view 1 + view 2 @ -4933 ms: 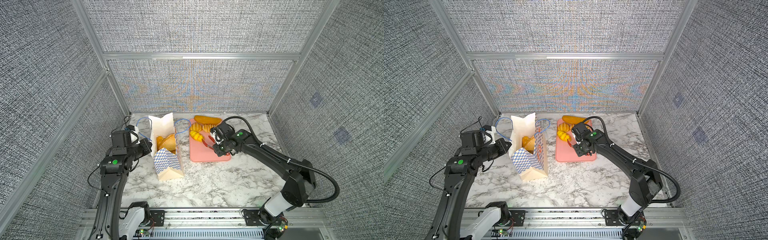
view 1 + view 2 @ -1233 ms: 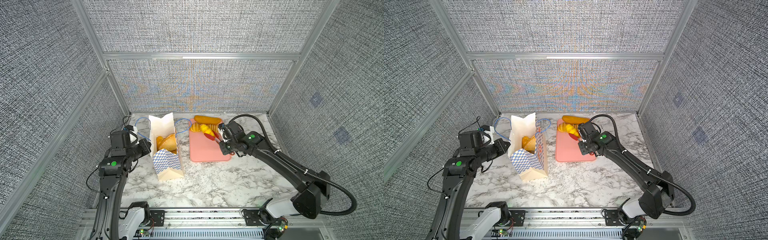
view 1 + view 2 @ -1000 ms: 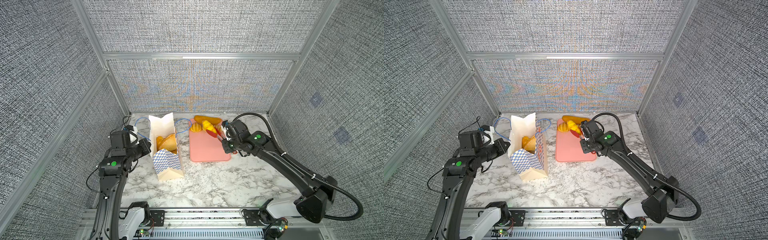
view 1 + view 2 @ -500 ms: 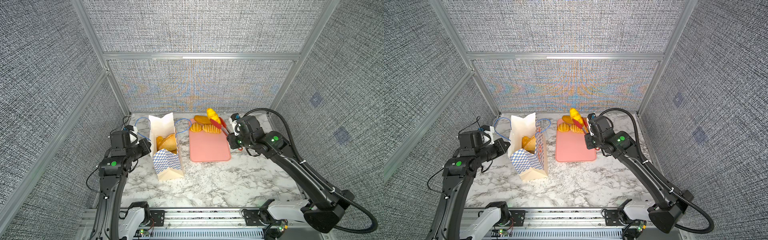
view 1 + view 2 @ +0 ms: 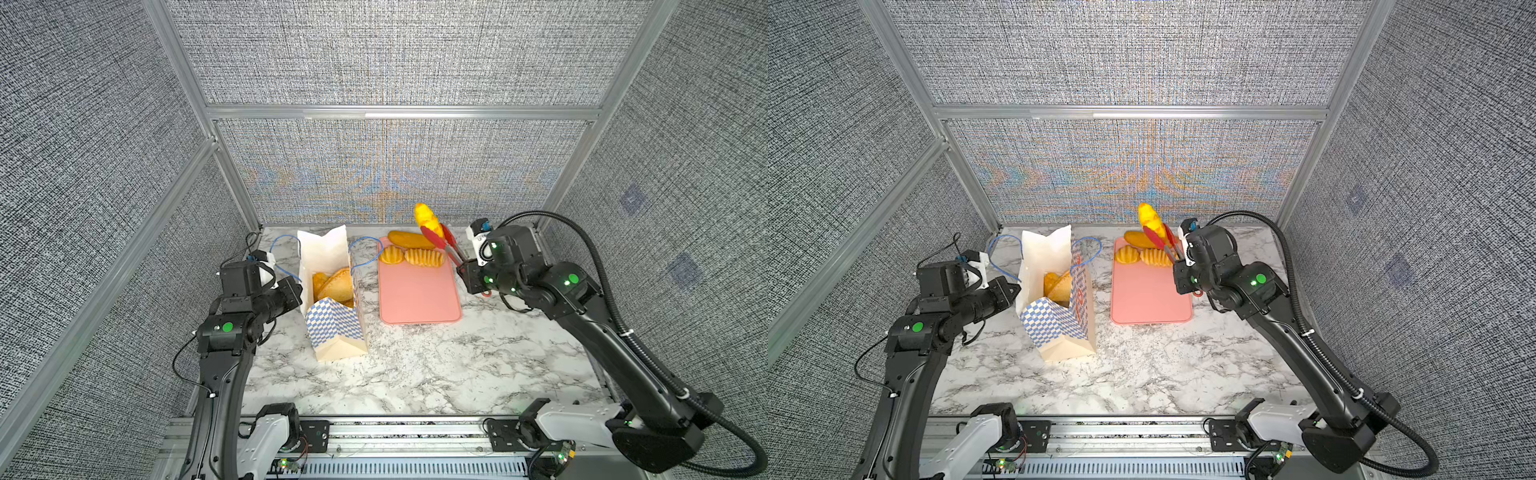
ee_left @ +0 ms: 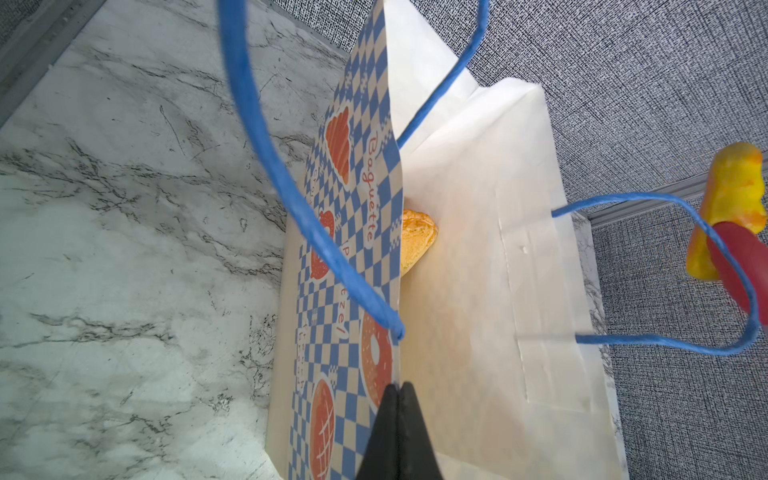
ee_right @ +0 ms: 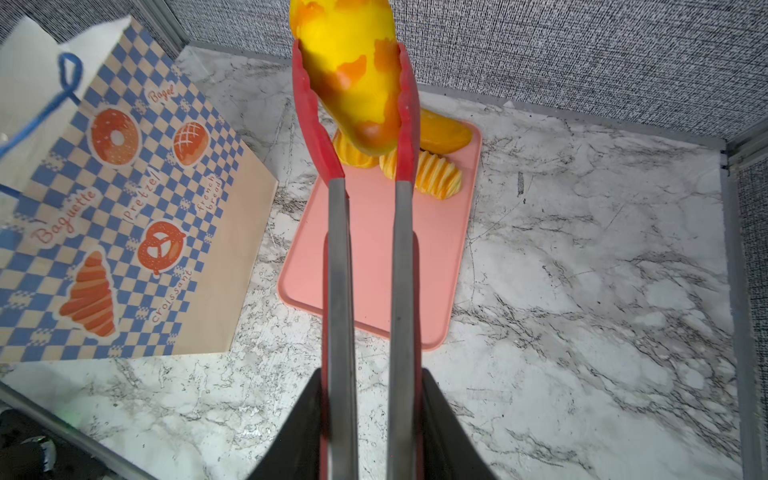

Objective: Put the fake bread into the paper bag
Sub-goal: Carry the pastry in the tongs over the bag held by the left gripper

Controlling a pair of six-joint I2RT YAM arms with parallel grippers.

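Right pincer [image 7: 370, 390] squeezing red tongs [image 7: 340, 270], yellow bread [image 7: 349, 70] out at their tips

The cream-white paper carrier bag [image 5: 1054, 326] has a blue-and-white checker band with orange bread pictures and red lettering. Its thin cord handles [image 6: 249, 116] are blue. The flat plastic tray [image 5: 415, 299] is salmon pink. The metal tongs [image 7: 340, 249] have red tips and grey arms. The mottled toy pastry [image 7: 349, 70] is bright yellow, patched orange. The tabletop [image 5: 415, 374] is white marble, veined grey. The bread inside the bag [image 5: 334, 284] looks golden-brown, though it sits in shade.
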